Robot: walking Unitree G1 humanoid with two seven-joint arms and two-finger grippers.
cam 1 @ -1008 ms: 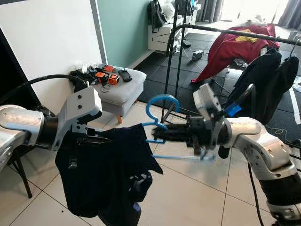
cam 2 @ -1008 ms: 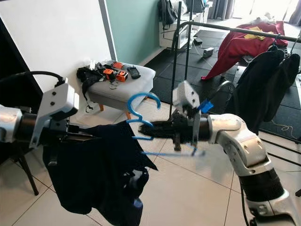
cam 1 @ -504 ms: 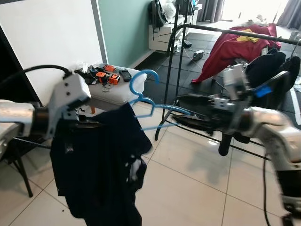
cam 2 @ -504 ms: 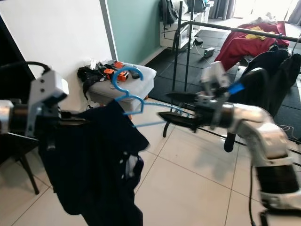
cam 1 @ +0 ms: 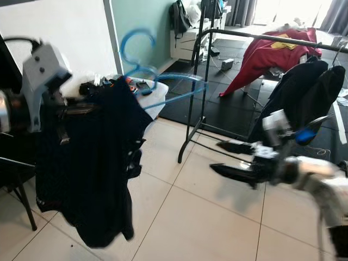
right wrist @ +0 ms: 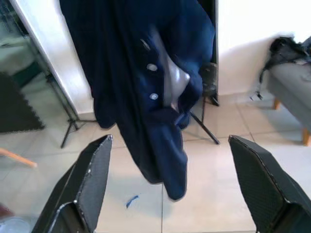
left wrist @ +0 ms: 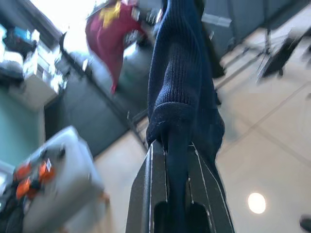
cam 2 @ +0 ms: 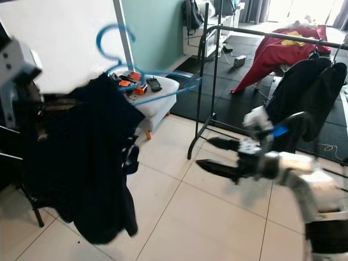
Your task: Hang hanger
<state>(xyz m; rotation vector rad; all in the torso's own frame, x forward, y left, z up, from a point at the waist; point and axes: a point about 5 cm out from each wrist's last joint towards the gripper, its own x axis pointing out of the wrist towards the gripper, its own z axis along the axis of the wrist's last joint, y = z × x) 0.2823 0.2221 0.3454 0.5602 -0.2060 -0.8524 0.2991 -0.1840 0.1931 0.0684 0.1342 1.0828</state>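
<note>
A dark navy garment (cam 1: 92, 163) hangs from my left gripper; partly inside it is a blue hanger (cam 1: 179, 78), whose hook rises above it at the upper left. My left gripper (cam 1: 76, 106) is shut on the garment's shoulder; its fingers (left wrist: 158, 160) pinch the navy knit fabric. My right gripper (cam 1: 225, 159) is open and empty, low over the tiles to the right, well apart from the hanger. In the right wrist view, between its spread fingers (right wrist: 92, 170), the hanging garment (right wrist: 146, 63) is visible. The black clothes rack (cam 1: 261, 36) stands behind, its near post (cam 1: 191, 98) between hanger and right arm.
Dark clothes (cam 1: 304, 92) hang on the rack rail; a red cloth is draped farther back, behind it. A grey stool (cam 2: 157, 95) with orange and black items stands by the white wall. Black stand legs (cam 1: 22, 201) are at the far left. Open tiled floor lies ahead.
My left gripper has raised the garment and hanger up and to the left. My right gripper has come off the hanger and dropped low to the right, open.
</note>
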